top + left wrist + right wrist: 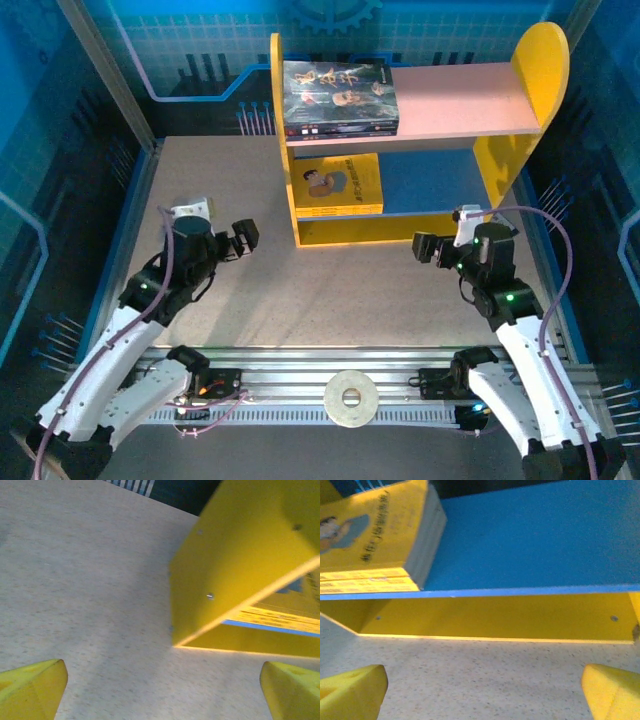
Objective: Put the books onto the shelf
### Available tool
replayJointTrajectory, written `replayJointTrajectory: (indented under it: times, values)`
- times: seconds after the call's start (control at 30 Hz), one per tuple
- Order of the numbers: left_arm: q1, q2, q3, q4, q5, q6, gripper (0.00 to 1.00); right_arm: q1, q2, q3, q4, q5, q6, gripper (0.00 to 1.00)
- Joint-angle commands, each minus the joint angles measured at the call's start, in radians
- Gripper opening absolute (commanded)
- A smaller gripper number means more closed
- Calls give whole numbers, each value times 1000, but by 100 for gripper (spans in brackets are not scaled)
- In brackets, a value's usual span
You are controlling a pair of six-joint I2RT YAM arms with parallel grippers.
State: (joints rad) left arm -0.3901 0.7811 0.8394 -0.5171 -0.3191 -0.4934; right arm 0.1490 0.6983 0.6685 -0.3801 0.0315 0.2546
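Left arm and right arm: white shells, black joints, green lights. Lilac cable loops at 2 o'clock off the right wrist. Left gripper and right gripper: black bodies, yellow wedge-shaped fingers.

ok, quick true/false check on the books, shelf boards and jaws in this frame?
1. The dark books lie on the pink upper board. True.
2. The yellow books sit at the right end of the blue lower board. False: they sit at its left end.
3. The left jaws are shut on a book. False: they stand open and empty over the table.
4. The right jaws stand open, facing the blue lower board. True.
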Motion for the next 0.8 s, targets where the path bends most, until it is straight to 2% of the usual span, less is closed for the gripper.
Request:
replayJointTrajectory:
  times: [0.0, 0.13, 0.27, 0.33, 0.47, 0.57, 0.67, 0.77]
  values:
    - [17, -28, -94, 141, -152, 71, 99, -14, -39, -63, 133, 94, 11, 100]
    - [21, -74, -220, 296, -250, 184, 99, -25, -28, -101, 155, 95, -20, 100]
    - [22, -108, -375, 514, -267, 355, 99, -33, 24, -117, 175, 86, -52, 100]
    - [24, -125, -458, 625, -317, 391, 99, -35, 43, -127, 203, 75, -55, 100]
    - [58, -112, -572, 805, -335, 491, 99, -37, 80, -150, 256, 49, -77, 100]
    - [110, -68, -658, 1000, -271, 549, 100, -37, 106, -153, 270, 57, -93, 100]
    - [213, 1, -658, 1032, -128, 507, 99, -38, 113, -157, 284, 52, -111, 100]
    - [295, 110, -661, 1142, -30, 474, 99, -38, 100, -180, 323, 46, -135, 100]
